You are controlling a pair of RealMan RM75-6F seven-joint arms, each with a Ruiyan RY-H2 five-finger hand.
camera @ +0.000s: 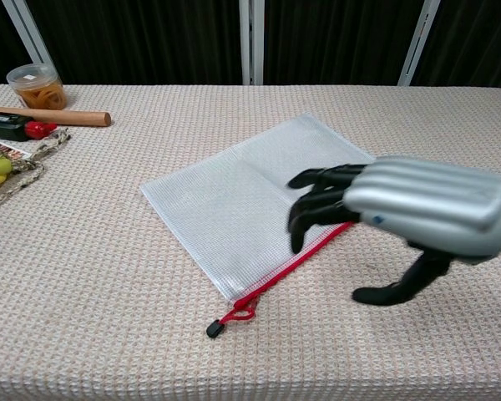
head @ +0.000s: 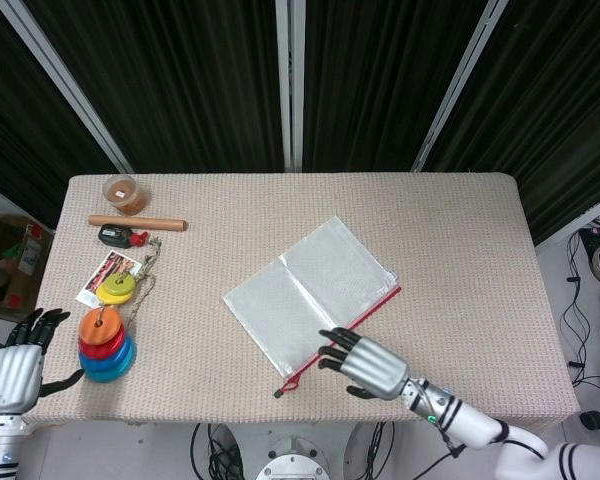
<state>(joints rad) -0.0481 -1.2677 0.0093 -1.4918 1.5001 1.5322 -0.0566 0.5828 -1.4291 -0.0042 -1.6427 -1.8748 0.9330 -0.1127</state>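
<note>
The zip pouch [head: 308, 297] lay flat at frame centre on the surface [head: 450, 230]: judged light, floppy, slick. The right hand [head: 368, 363], fingers [camera: 317, 196] spread and empty, hovered over its red zipper edge [head: 355, 320], likely the best hold.

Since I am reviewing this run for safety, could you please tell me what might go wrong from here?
The right robot hand hovers open over the pouch's red zipper edge; a flat, thin pouch may slide on the cloth rather than lift. The left robot hand sits close to the stacked discs and might knock them.
</note>
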